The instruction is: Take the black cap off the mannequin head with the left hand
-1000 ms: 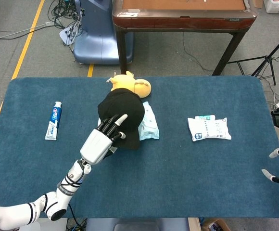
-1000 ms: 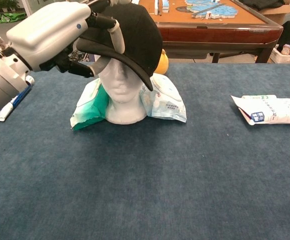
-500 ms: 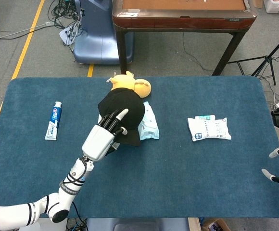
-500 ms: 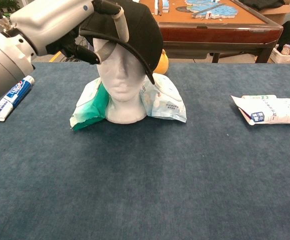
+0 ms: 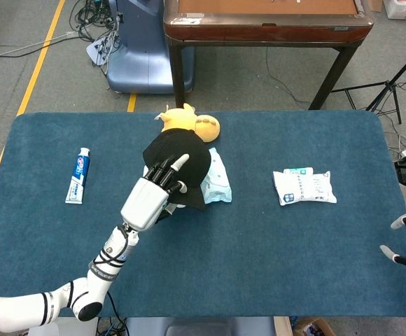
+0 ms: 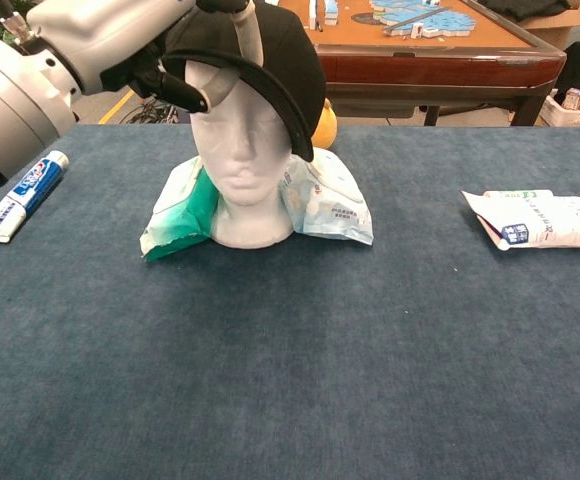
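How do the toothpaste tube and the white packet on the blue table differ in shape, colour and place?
Shape: the toothpaste tube is long and narrow; the white packet is broad and pillow-like.
Colour: the tube is blue and white with some red; the packet is mostly white with small blue print.
Place: in the head view the tube lies left of the mannequin head, the packet right of it.
Both lie flat on the table, untouched by either hand.

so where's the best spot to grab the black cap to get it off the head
By the brim, coming from the front on the robot's left. The black cap sits tilted on the mannequin head, its stiff brim lifted clear of the forehead, so fingers fit above and below it. The left hand already pinches the brim there. The soft crown would probably just crumple.
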